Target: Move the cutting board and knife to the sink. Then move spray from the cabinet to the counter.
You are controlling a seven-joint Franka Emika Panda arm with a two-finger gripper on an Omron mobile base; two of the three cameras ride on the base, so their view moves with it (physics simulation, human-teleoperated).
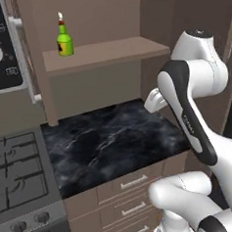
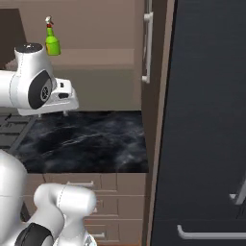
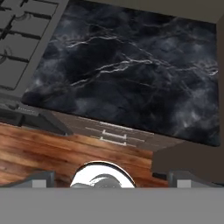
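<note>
The black desk (image 1: 110, 143) lies bare mid-frame, the spray (image 1: 63, 39) upper left on the cabinet shelf (image 1: 108, 52), the end effector (image 3: 111, 179) spread wide above.

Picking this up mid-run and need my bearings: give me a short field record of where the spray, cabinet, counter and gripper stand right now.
spray: green bottle, upright on the cabinet shelf, near its left end
cabinet: brown, open, shelf above the counter
counter: black marble-look top, nothing resting on the part in view
gripper: open, holding nothing, pointing down at the counter and drawers
stove: left of the counter
spray step: not yet done; bottle untouched
</note>
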